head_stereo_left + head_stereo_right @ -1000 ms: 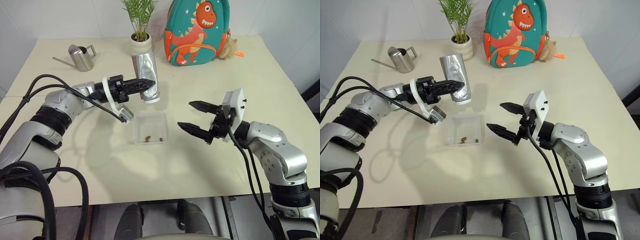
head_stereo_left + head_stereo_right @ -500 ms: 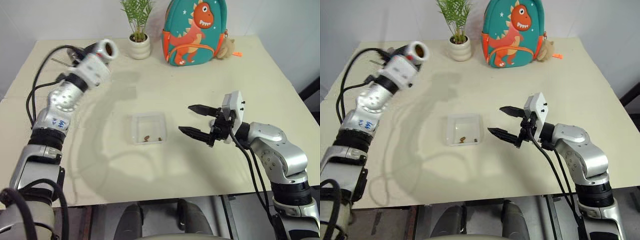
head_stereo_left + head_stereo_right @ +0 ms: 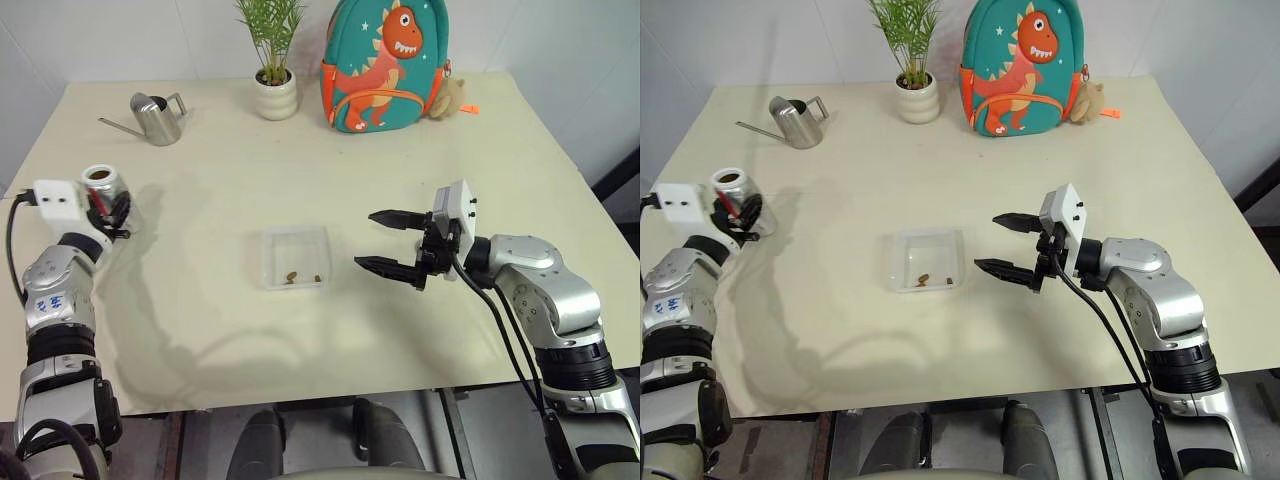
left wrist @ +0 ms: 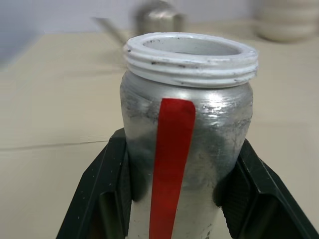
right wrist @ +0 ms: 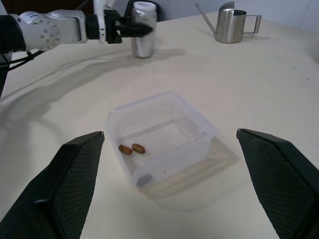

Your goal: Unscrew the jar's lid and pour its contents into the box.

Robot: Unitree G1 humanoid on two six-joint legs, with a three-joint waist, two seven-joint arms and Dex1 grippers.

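The jar (image 3: 98,180) stands upright near the table's left edge, silvery with a red band (image 4: 171,164), its threaded mouth open. My left gripper (image 3: 108,205) is shut on its body, one black finger (image 4: 107,184) on each side. The lid is out of view. The clear box (image 3: 296,231) lies at mid-table with the contents (image 3: 291,275), a few brown bits, inside. My right gripper (image 3: 365,238) hangs open just right of the box, pointing at it, with nothing between its fingers (image 5: 75,179). The right wrist view looks over the box (image 5: 174,162) toward the jar (image 5: 143,30).
A steel watering can (image 3: 160,117) stands at the back left. A white plant pot (image 3: 275,95) and a teal dinosaur backpack (image 3: 385,65) with a small plush toy (image 3: 455,95) line the back edge. Bare tabletop lies between the jar and the box.
My left arm swung the jar from its tilted place over the box out to the far left and down, and the jar is now upright. The right gripper has stayed put.
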